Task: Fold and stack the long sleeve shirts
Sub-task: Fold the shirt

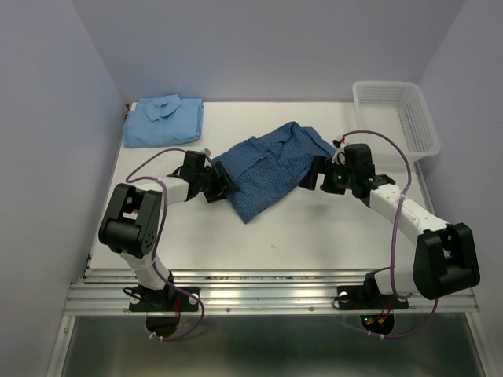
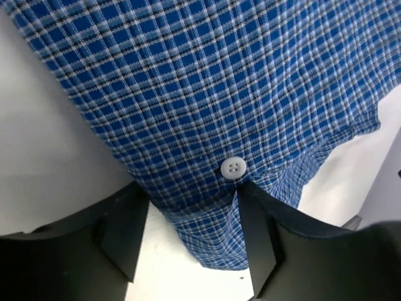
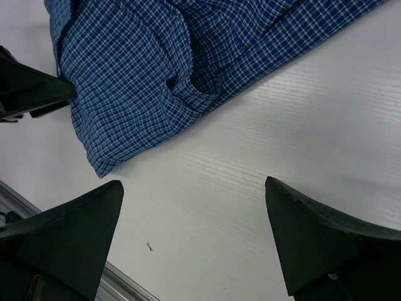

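Light blue shirt (image 1: 163, 120) lies folded; checked shirt (image 1: 271, 166) lies crumpled, unfolded, unstacked. Left claw (image 2: 190, 188) straddles its hem, half-open; right claw (image 3: 193, 185) gapes empty.

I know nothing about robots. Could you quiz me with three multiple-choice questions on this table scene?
1. Where does the light blue shirt lie? A. far left corner of the table B. near edge C. far right corner
2. How many shirts are on the table? A. one B. two C. four
3. How is the right gripper? A. shut on cloth B. open C. out of sight
Answers: 1 A, folded in that corner. 2 B, that one plus the dark checked shirt mid-table. 3 B, jaws wide apart over bare table.
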Motion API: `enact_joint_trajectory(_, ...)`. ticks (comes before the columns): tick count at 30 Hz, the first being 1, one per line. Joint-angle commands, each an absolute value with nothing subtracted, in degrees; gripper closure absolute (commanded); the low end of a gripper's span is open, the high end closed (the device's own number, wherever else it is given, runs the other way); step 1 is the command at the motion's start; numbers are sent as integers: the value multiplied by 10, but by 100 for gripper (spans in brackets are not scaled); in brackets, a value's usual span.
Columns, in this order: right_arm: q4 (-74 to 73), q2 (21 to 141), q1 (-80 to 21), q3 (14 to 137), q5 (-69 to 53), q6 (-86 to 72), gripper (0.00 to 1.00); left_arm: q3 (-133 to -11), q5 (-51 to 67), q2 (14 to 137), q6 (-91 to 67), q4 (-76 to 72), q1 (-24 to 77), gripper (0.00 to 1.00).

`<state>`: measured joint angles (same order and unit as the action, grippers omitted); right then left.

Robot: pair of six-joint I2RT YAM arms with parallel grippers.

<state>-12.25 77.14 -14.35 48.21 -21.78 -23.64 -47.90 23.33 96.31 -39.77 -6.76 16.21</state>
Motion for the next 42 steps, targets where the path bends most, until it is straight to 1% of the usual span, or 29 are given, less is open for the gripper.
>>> enact_joint_trajectory(1, -83, 758, -147, 505, -214, -227, 0, -472, 243, 1001, -416, -112, 169, 44)
enact_joint_trajectory(3, -78, 758, -147, 504, -211, -228, 0, -478, 240, 1023, -418, -112, 177, 59)
enact_joint_trajectory(4, -75, 760, -147, 504, -212, -229, 0, -482, 237, 1029, -418, -112, 182, 73)
enact_joint_trajectory(5, -63, 767, -147, 509, -224, -229, 0, -489, 236, 1034, -419, -112, 185, 97)
enact_joint_trajectory(6, -54, 773, -147, 511, -234, -229, 0, -492, 240, 1037, -422, -112, 188, 100)
enact_joint_trajectory(9, -30, 805, -153, 539, -268, -238, 7, -496, 222, 1026, -424, -86, 194, 100)
enact_joint_trajectory(10, -29, 814, -153, 551, -271, -238, 17, -497, 212, 1012, -419, -71, 197, 100)
enact_joint_trajectory(12, -12, 838, -174, 576, -260, -236, 30, -504, 182, 996, -415, -12, 197, 100)
enact_joint_trajectory(13, -8, 849, -179, 584, -258, -236, 52, -505, 175, 978, -411, 2, 198, 100)
enact_joint_trajectory(14, -7, 860, -186, 591, -259, -233, 58, -507, 165, 966, -410, 28, 198, 100)
enact_joint_trajectory(15, 15, 874, -199, 599, -257, -235, 63, -512, 149, 955, -410, 61, 199, 100)
enact_joint_trajectory(16, 18, 906, -207, 622, -261, -226, 71, -518, 135, 929, -410, 76, 201, 100)
enact_joint_trajectory(18, 16, 940, -234, 650, -254, -222, 74, -526, 119, 905, -413, 123, 202, 100)
enact_joint_trajectory(20, 29, 988, -250, 693, -258, -213, 76, -540, 101, 876, -416, 153, 203, 100)
enact_joint_trajectory(24, 60, 1072, -282, 744, -298, -218, 79, -550, 80, 834, -415, 208, 205, 100)
enact_joint_trajectory(27, 58, 1137, -295, 780, -274, -224, 82, -562, 66, 817, -418, 243, 206, 100)
enact_joint_trajectory(30, 58, 1181, -308, 784, -256, -227, 83, -572, 70, 782, -421, 260, 205, 100)
enact_joint_trajectory(33, 62, 1203, -333, 779, -251, -219, 83, -604, 69, 761, -420, 275, 206, 100)
enact_joint_trajectory(37, 51, 1244, -377, 802, -250, -210, 84, -651, 88, 749, -409, 290, 207, 100)
enact_joint_trajectory(42, 47, 1238, -439, 796, -272, -196, 85, -716, 67, 768, -387, 310, 206, 99)
